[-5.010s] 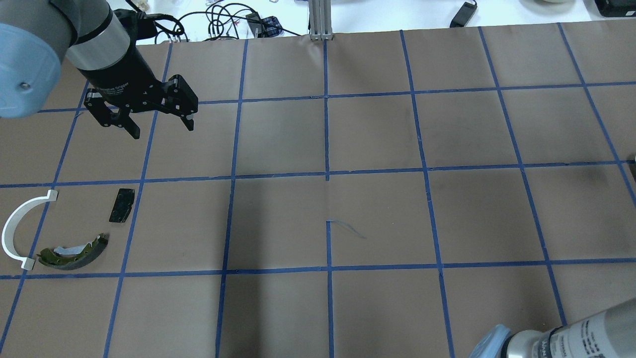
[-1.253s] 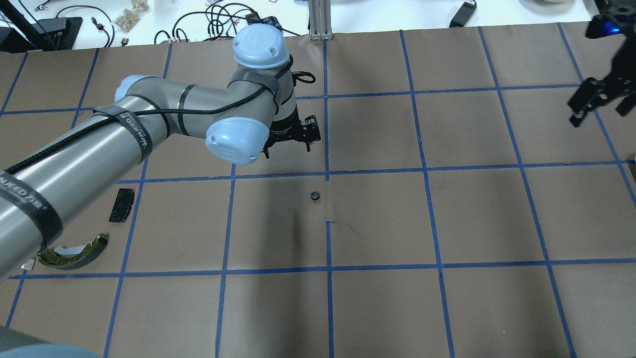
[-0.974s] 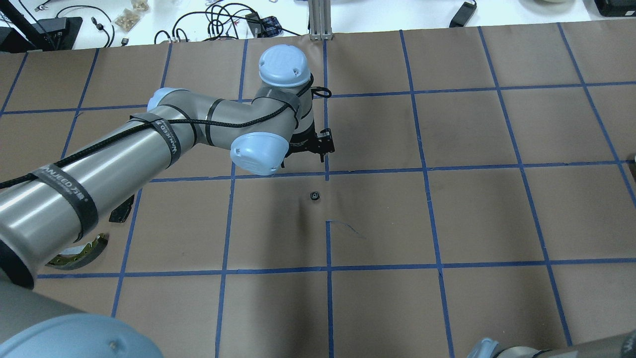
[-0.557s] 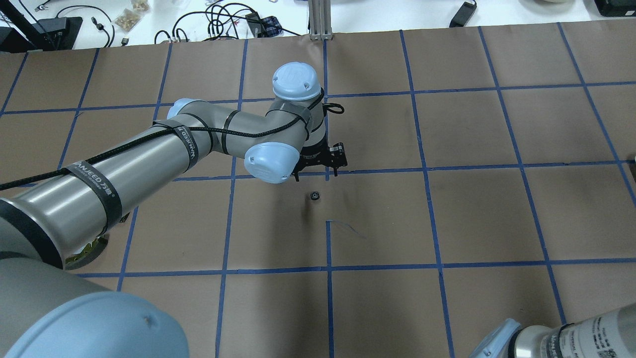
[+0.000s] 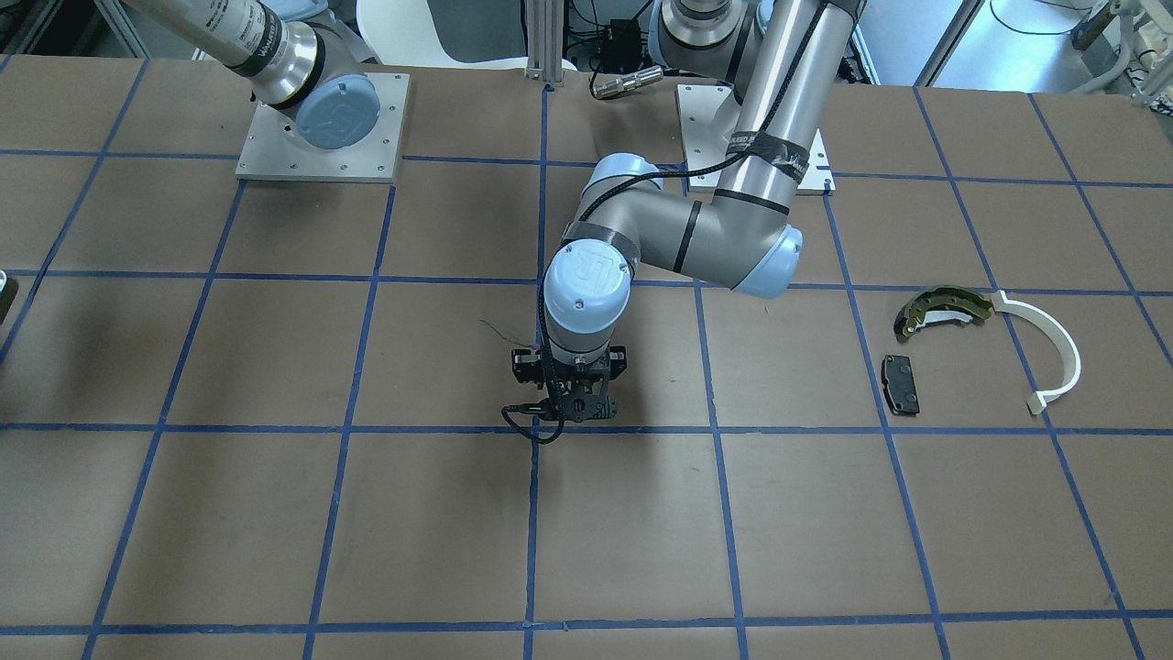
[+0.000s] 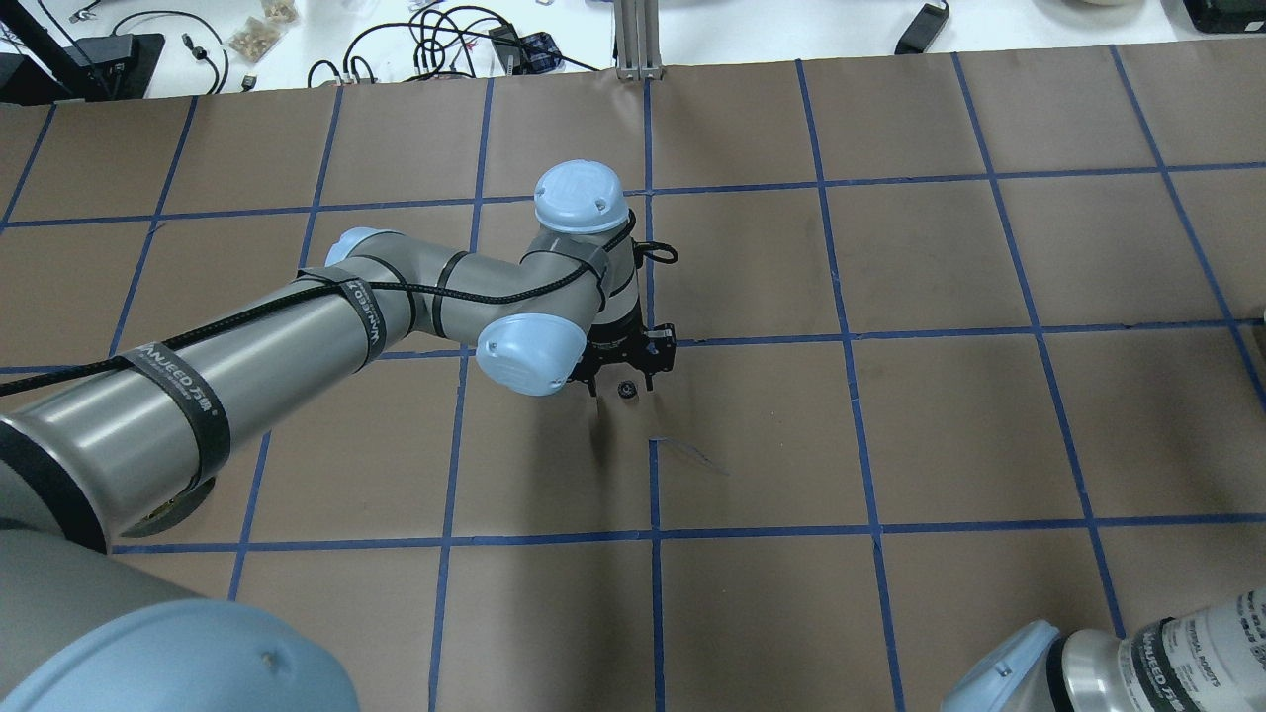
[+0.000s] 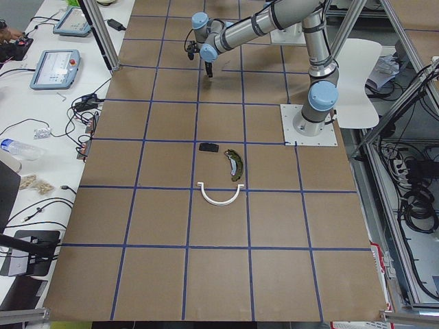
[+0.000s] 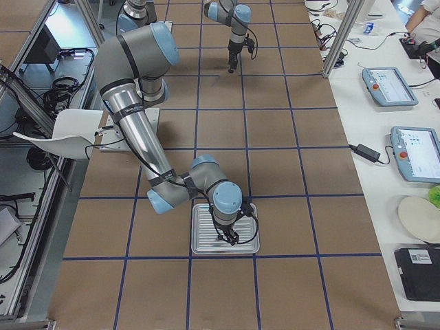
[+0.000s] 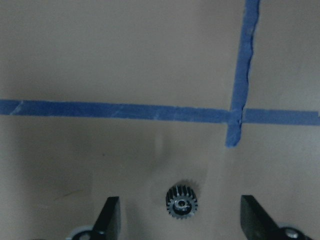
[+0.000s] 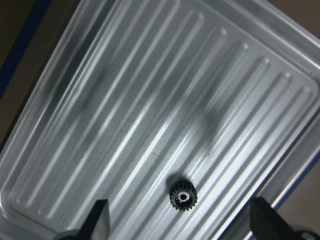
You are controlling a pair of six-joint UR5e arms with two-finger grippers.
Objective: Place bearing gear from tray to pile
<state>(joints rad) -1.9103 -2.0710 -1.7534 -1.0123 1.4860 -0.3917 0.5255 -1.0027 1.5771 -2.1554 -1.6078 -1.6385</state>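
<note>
Bearing gear (image 9: 182, 202) is lying flat on the brown worktop (image 6: 890, 445), about in its middle and just beside a crossing of blue tape lines (image 9: 235, 117). It is well apart from the pile (image 5: 944, 301), where a brake shoe (image 5: 921, 316), a white arc (image 5: 1054, 353) and a dark pad (image 5: 900, 383) are sitting toward the worktop's end on the robot's left.

The left fingers (image 9: 111, 217) are standing wide open and holding nothing, one on each side of the gear with a clear gap at both. The step in hand looks like the pickup. The gear is sitting evenly between the fingers, so no sideways correction seems needed. How high the tips are hanging above the paper is hard to tell. A straight descent until they are almost brushing it, then a gentle squeeze across the toothed rim, should suit a part this low and small; closing too high risks flicking it away.

The right fingers (image 10: 100, 215) are likewise spread and empty over a second gear (image 10: 183, 195) in the tray (image 10: 125, 100).
</note>
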